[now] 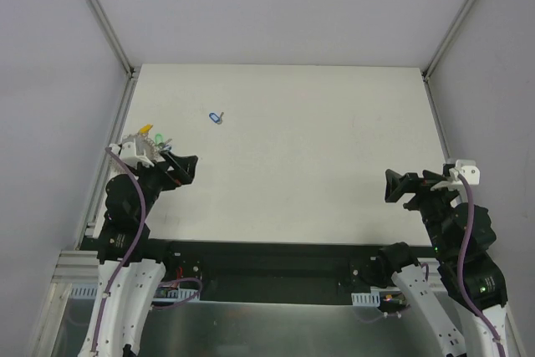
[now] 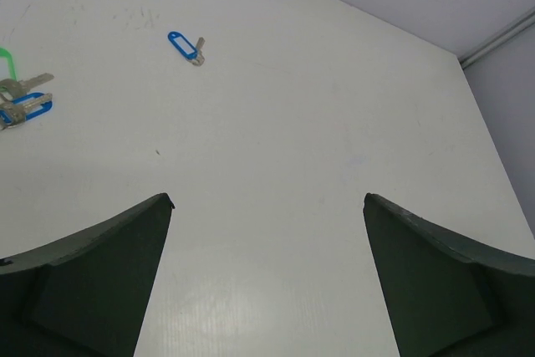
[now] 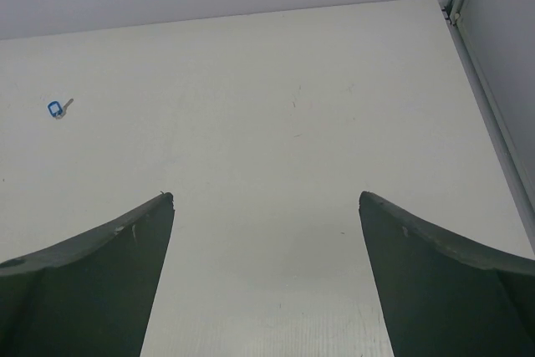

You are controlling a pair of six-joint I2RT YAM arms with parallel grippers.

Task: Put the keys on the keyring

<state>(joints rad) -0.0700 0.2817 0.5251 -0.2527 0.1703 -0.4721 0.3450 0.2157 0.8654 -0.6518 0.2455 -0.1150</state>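
Note:
A lone blue-headed key (image 1: 216, 117) lies on the white table, left of centre; it also shows in the left wrist view (image 2: 185, 46) and the right wrist view (image 3: 56, 109). A cluster of keys (image 1: 150, 135) with yellow and green heads lies by the left arm's wrist. In the left wrist view it shows at the left edge, with a green head (image 2: 7, 60) and a blue head (image 2: 30, 108). I cannot make out the keyring. My left gripper (image 1: 182, 169) (image 2: 267, 198) is open and empty, near the cluster. My right gripper (image 1: 391, 186) (image 3: 266, 196) is open and empty at the right.
The white table (image 1: 318, 148) is bounded by grey walls with metal rails along the left edge (image 1: 125, 114) and the right edge (image 1: 436, 114). The arm bases and cables sit along the near edge.

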